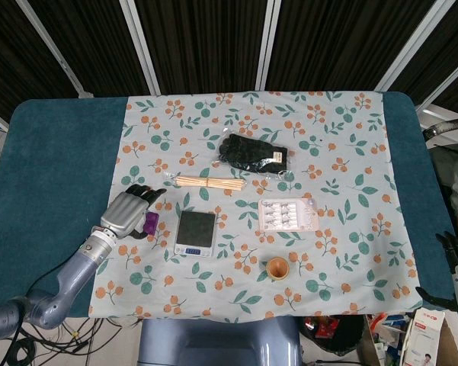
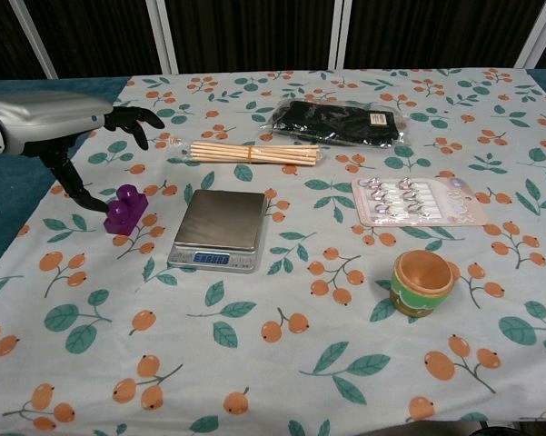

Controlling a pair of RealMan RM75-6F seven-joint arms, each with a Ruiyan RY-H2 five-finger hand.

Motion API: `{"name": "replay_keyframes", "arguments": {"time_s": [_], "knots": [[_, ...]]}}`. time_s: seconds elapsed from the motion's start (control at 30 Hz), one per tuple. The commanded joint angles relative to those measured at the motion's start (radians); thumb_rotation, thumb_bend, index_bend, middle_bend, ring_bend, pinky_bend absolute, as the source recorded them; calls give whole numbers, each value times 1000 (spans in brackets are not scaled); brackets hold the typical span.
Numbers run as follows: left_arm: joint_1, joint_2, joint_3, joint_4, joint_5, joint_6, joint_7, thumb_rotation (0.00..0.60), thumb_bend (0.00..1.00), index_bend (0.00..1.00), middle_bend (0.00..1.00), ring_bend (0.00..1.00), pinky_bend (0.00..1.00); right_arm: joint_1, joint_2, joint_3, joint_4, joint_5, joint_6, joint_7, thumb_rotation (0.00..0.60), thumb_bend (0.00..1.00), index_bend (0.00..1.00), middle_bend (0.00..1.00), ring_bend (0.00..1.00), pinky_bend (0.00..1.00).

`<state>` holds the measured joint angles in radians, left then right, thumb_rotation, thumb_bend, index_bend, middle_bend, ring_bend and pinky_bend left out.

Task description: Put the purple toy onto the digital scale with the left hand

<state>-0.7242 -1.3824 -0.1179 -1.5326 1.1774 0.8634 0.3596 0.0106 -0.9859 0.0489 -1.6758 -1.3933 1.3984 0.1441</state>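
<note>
Glossy plastic purple toy [image 2: 125,209], brushed-metal digital scale [image 2: 219,229], wooden sticks [image 2: 254,153]

Backdrop is all dark vertical slats [image 1: 206,46] split up by slanted white bars [image 1: 268,42]. The table has a teal top [image 1: 53,191] with a pale floral cloth [image 1: 350,198] spread over the middle. Cables [image 1: 30,343] trail on the floor at 7 o'clock, and a small carton [image 1: 425,339] sits at 5 o'clock.

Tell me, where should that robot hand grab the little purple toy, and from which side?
Probably across its lower blocky body, coming in from the left side. The purple toy sits flat on the cloth, studs up, with open cloth on both sides. The left robot hand hovers beside it, and the digital scale stands apart, so the fingers likely have room.
</note>
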Motion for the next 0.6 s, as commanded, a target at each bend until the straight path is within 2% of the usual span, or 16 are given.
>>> {"name": "replay_keyframes", "arguments": {"time_s": [0.03,0.6], "knots": [[-24,-7,8,28,-16,-35,26,600,0,108,204,112,145,1,0,0,0,1,-2,0,600,78,0,0,130,181],[-61,-52,42,81,-59,-93,69,600,0,101,210,104,135,5,4,-1,2,1,-13,9,600,78,0,0,131,182]]}}
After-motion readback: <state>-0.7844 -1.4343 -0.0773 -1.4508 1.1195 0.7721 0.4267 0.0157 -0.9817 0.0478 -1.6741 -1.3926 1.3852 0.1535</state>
